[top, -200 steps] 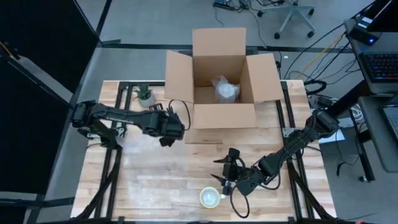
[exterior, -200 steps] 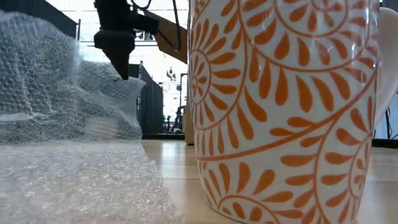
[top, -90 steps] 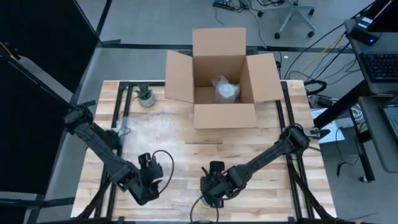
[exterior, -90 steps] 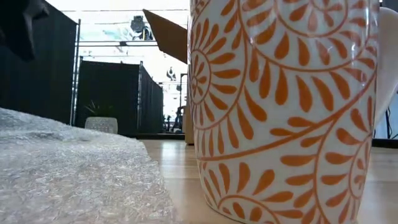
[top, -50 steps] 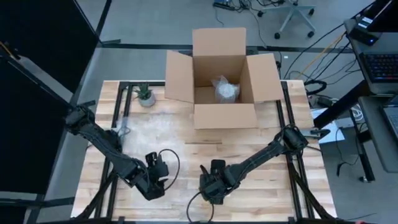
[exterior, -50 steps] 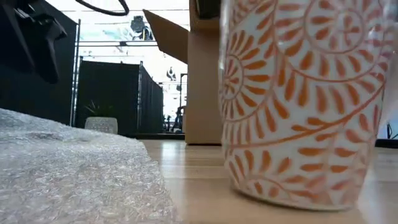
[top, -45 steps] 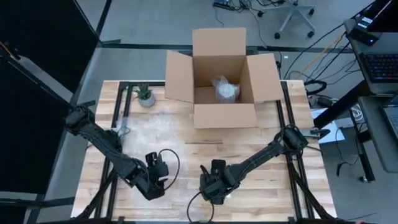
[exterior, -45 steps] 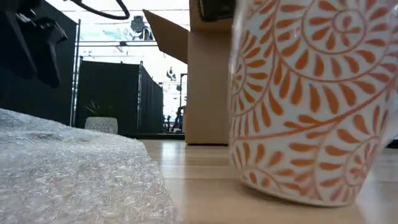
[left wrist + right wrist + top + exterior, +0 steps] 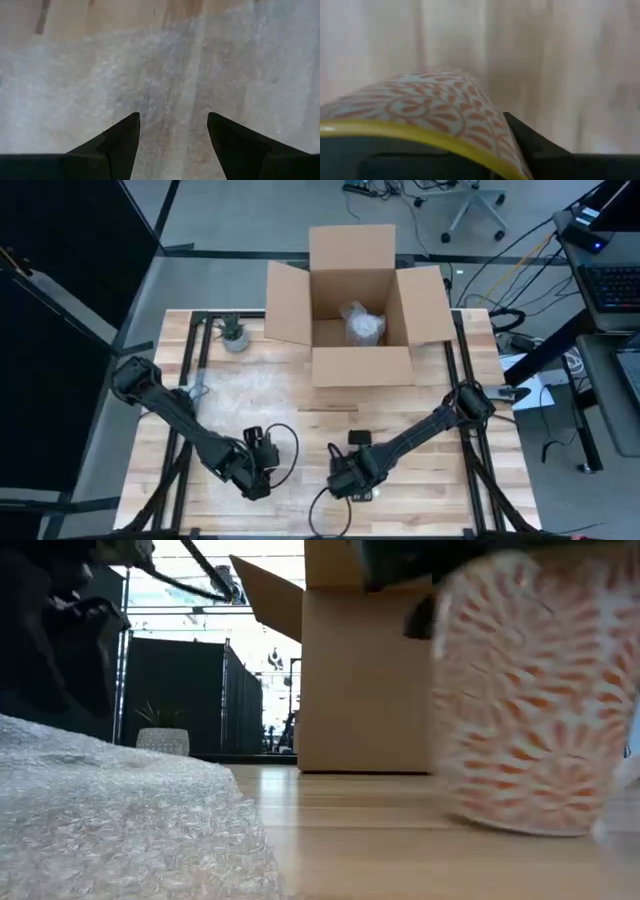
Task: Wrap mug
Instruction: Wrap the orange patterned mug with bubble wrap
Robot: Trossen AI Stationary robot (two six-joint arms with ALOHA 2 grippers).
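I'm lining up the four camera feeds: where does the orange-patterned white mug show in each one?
High view: the orange-patterned white mug is hidden under the right gripper, near the table's front edge.
Low view: mug fills the right side, tilted, in front of the cardboard box.
Left wrist view: not in it; only bubble wrap.
Right wrist view: mug at the bottom, yellow rim nearest.
Shared landmark: the cardboard box.
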